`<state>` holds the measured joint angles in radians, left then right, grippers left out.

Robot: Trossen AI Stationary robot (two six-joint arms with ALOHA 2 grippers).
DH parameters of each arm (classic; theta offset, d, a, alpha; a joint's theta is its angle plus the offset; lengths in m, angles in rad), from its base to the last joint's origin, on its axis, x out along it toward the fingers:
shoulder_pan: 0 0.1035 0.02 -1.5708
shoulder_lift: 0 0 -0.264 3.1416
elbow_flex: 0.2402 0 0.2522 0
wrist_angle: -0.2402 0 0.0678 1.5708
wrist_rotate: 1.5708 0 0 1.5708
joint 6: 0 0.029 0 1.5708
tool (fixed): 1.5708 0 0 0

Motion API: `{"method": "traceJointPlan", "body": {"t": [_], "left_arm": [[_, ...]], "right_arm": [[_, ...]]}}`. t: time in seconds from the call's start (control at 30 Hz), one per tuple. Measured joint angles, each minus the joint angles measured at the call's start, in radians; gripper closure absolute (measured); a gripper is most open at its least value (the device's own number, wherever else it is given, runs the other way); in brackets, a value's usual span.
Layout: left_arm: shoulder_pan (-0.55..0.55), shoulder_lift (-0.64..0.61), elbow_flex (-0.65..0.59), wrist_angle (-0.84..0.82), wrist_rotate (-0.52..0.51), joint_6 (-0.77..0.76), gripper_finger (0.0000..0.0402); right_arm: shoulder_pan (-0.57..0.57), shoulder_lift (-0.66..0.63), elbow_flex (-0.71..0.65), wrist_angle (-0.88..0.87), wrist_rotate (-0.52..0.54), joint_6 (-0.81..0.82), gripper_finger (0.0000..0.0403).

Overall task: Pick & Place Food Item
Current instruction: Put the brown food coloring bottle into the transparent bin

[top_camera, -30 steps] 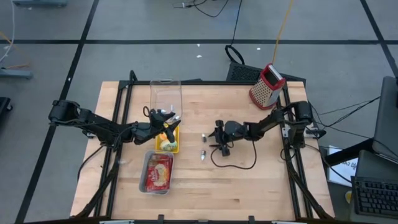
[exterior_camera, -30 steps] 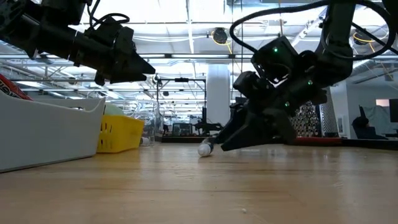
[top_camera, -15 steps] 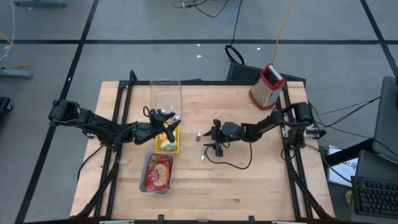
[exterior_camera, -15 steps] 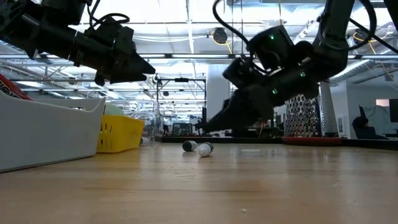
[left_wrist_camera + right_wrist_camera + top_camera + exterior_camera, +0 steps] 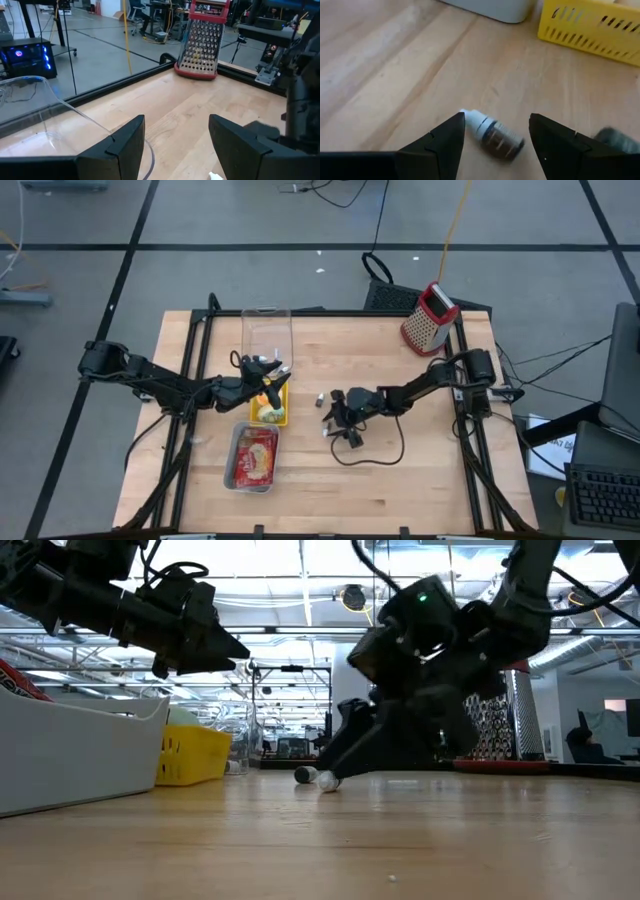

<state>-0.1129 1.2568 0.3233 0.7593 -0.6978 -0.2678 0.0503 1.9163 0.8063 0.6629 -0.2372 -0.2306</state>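
Table (image 5: 400,480) under both arms. Basket (image 5: 272,406) left of centre; clear container (image 5: 266,332) behind it at far edge; tray (image 5: 252,457) in front of it, nearer front edge. Left gripper (image 5: 268,370) above basket. Two small bottles near table centre: one (image 5: 319,397) farther back, other (image 5: 326,427) nearer front. Right gripper (image 5: 332,412) between them, just right. Grater (image 5: 429,317) at far right corner, well apart from rest.

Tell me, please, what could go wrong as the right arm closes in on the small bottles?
The small bottle lies on its side between the open right gripper fingers; a touch could roll it away. A second bottle lies beside it and could get knocked. The right arm's cable trails over the table and might snag.
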Motion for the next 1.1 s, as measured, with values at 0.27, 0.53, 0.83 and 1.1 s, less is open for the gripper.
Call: {"method": "traceJointPlan", "body": {"t": [0.27, 0.53, 0.83, 1.1], "left_arm": [[0.000, 0.000, 0.000, -0.007, 0.001, -0.025, 0.0178], [0.000, 0.000, 0.000, -0.012, 0.001, -0.026, 0.0178], [0.000, 0.000, 0.000, -0.036, 0.001, -0.029, 0.0178], [0.000, 0.000, 0.000, -0.036, 0.001, -0.029, 0.0178]], "right_arm": [[-0.005, 0.071, 0.051, -0.052, -0.027, -0.024, 0.0193], [-0.005, 0.068, 0.047, -0.086, -0.026, 0.040, 0.0226], [-0.007, 0.068, 0.047, -0.097, -0.021, 0.087, 0.0284], [-0.008, 0.068, 0.046, -0.116, -0.020, 0.080, 0.0300]]}}
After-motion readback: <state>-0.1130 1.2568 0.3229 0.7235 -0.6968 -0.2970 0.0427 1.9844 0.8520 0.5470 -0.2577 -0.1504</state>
